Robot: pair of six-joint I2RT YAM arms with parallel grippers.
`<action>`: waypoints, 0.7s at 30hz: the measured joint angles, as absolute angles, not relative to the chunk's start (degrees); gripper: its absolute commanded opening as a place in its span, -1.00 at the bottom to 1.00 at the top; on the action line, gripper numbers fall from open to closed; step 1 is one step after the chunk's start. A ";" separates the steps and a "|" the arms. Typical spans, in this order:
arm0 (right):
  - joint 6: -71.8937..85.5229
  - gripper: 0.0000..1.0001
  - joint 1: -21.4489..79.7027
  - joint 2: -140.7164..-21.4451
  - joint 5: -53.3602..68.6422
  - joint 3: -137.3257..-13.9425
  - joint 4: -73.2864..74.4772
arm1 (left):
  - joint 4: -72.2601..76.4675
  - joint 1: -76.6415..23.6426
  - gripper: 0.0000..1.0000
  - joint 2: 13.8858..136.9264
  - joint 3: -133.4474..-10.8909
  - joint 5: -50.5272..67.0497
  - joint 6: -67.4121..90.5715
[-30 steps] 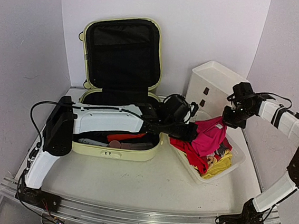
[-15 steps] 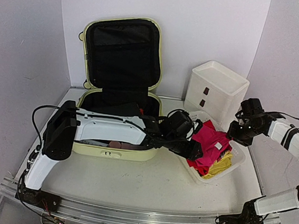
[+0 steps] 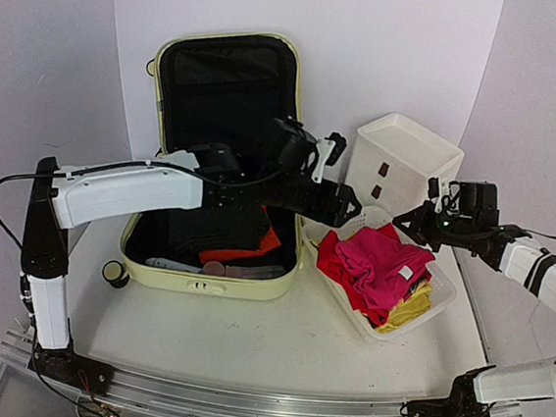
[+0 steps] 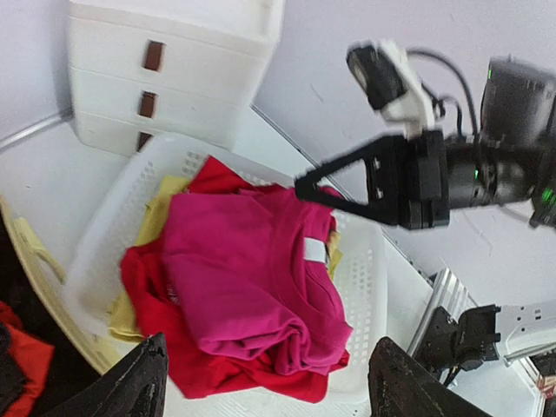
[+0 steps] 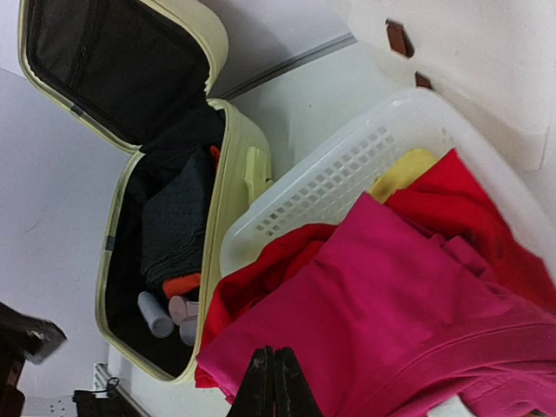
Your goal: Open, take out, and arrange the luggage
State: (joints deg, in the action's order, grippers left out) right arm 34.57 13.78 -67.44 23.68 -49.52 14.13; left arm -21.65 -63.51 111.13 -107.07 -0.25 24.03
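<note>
Over at the left of the table [image 3: 245, 348], the luggage [image 3: 230, 95] lay open, its lid standing upright against the back wall and its black lining on show, one black caster wheel [image 3: 113, 273] poking out at the near left corner. Down in the base sat a folded black garment [image 3: 222, 231], an orange-red piece [image 3: 246, 253] just beside it, and a few small bottles [image 3: 223, 269] along the front edge. Across the open case stretched the left arm [image 3: 127, 189], and its left gripper [image 3: 345, 207] hung above the near-left rim of the white mesh basket [image 3: 343, 296]; from the wrist view the fingers [image 4: 139, 387] stood wide apart with nothing between them. The basket was touching the case's right side, and it was well loaded: a magenta shirt [image 3: 381, 263] on top, a red garment [image 3: 335, 263] spilling out beneath it, and a yellow one [image 3: 408, 310] at the bottom. Behind the basket stood the white three-drawer box [image 3: 390, 165], against the back wall. Coming in from the right, the right gripper [image 3: 407, 221] hovered above the basket's far edge, over the magenta shirt, and its jaws were pressed together to a point, gripping nothing.
</note>
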 measured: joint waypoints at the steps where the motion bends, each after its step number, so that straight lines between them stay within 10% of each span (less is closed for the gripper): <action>1: 36.01 -1.00 14.35 -67.92 25.02 -47.77 11.09 | -21.63 -62.13 0.58 109.21 -105.86 -0.36 23.90; 21: 51.03 -1.00 27.38 -98.59 15.66 -24.45 -51.72 | -24.75 -44.29 0.57 98.39 -87.53 -1.63 23.97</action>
State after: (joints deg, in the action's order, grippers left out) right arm 51.03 27.38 -98.59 15.66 -24.45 -51.72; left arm -24.75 -44.29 98.39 -87.53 -1.63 23.97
